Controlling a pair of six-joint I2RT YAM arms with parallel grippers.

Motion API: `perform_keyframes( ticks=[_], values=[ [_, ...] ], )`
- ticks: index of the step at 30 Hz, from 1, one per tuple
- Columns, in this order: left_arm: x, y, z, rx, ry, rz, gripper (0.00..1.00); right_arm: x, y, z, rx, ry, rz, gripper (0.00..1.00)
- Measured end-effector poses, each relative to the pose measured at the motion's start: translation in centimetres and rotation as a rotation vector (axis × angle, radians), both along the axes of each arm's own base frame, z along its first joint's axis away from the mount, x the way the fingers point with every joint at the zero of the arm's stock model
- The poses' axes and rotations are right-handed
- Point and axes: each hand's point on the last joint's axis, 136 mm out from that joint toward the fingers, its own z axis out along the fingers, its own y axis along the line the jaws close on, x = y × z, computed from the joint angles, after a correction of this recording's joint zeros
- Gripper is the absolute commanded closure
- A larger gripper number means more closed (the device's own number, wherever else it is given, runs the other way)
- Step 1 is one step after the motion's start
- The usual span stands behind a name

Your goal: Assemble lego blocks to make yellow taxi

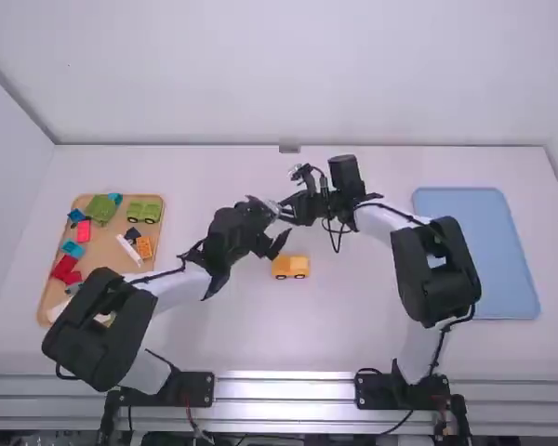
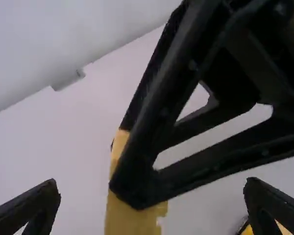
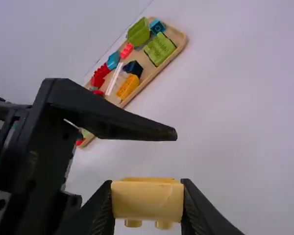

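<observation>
Desk [image 1: 353, 334] white, both arms reaching in over its middle, pincers close together above the surface. Left pincer [image 1: 284, 227] wide open, a broad gap between its two fingers, nothing gripped. Right pincer [image 1: 290, 212] closed on a yellow block [image 3: 147, 200], one finger pressed to each side. Block held up off the desk; two round studs visible along one side of it. From the left wrist, the right pincer's dark fingers and the block stand in the space between the left pincer's own fingertips as viewed; whether left pincer and block touch, I cannot tell.

Yellow car [image 1: 290, 267] sits on the desk, near the pincers and closer to the arm bases, apart from both trays.

Off to the left, a wooden tray [image 1: 109, 251] of loose pieces. Two green pieces at its far end, one [image 1: 100, 208] beside the other [image 1: 145, 212]. Also in it: red bricks [image 1: 65, 268], light blue brick [image 1: 73, 248], dark blue brick [image 3: 133, 68] next to an orange brick [image 3: 128, 86], and a slim white rod [image 1: 128, 249] lying alongside them.

Far right, a blue tray [image 1: 474, 251], flat on the desk, beyond the right arm.
</observation>
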Motion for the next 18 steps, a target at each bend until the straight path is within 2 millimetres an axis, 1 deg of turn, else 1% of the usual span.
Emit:
perform_keyframes(
  ticks=[3, 5, 8, 10, 14, 16, 18],
  values=[
    [-0.1, 0.6, 0.5, -0.057, 0.039, 0.015, 0.01, 0.1, -0.7, -0.3, -0.019, 0.015, -0.005, 0.77],
    [-0.3, 1.3, 2.5, -0.133, 0.043, -0.007, 0.01, 0.3, -1.5, 0.0, -0.047, 0.023, 0.003, 0.77],
    [-0.6, 2.1, 4.2, -0.193, 0.037, -0.048, 0.01, 0.5, -1.9, 0.8, -0.072, 0.003, 0.026, 0.78],
    [-0.8, 3.0, 5.1, -0.251, 0.068, -0.107, 0.01, 0.3, -2.3, 2.0, -0.103, -0.042, 0.074, 0.78],
    [-1.5, 4.0, 6.1, -0.321, 0.092, -0.204, 0.01, -0.3, -2.5, 4.0, -0.129, -0.124, 0.157, 0.78],
    [-2.3, 3.9, 6.6, -0.351, 0.089, -0.29, 0.01, -0.8, -2.7, 5.0, -0.145, -0.177, 0.209, 0.78],
    [-3.4, 3.1, 6.7, -0.37, 0.095, -0.389, 0.01, -1.2, -2.8, 5.9, -0.155, -0.239, 0.257, 0.78]
  ],
)
